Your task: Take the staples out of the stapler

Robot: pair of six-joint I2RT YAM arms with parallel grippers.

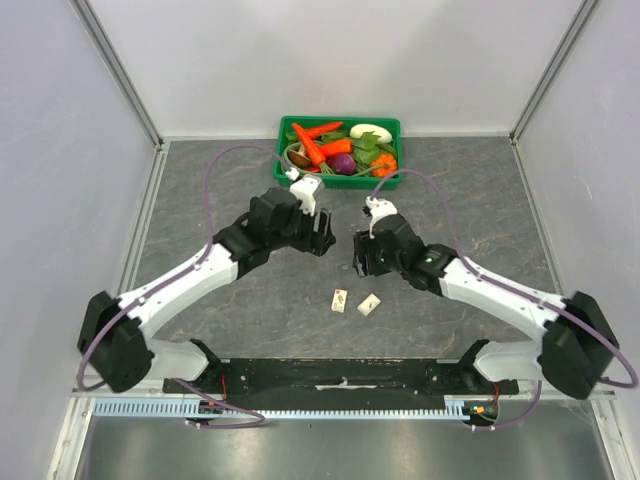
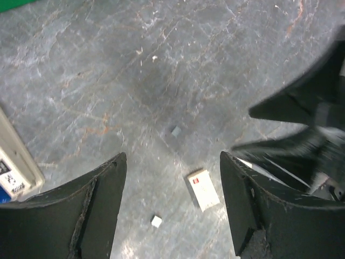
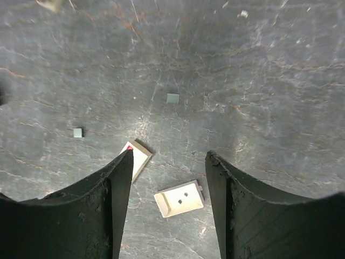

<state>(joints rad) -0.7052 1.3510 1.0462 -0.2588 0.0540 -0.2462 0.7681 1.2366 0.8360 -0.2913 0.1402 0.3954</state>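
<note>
No stapler shows clearly. A beige object with a blue label (image 2: 16,162) lies at the left edge of the left wrist view, cut off; I cannot tell what it is. A small white box with a red mark (image 1: 340,300) and a white tray-like piece (image 1: 369,304) lie on the table in front of both grippers. My left gripper (image 1: 322,235) is open and empty above the table, with the box (image 2: 204,189) below between its fingers. My right gripper (image 1: 358,255) is open and empty, and the tray piece (image 3: 179,198) lies between its fingers. The box (image 3: 136,156) is partly hidden by the right gripper's left finger.
A green basket (image 1: 290,128) of toy vegetables stands at the back centre. Two tiny grey squares (image 3: 172,98) (image 3: 78,132) lie on the grey stone-patterned table. The two grippers face each other closely at mid-table. The enclosure walls stand on the left, the right and at the back.
</note>
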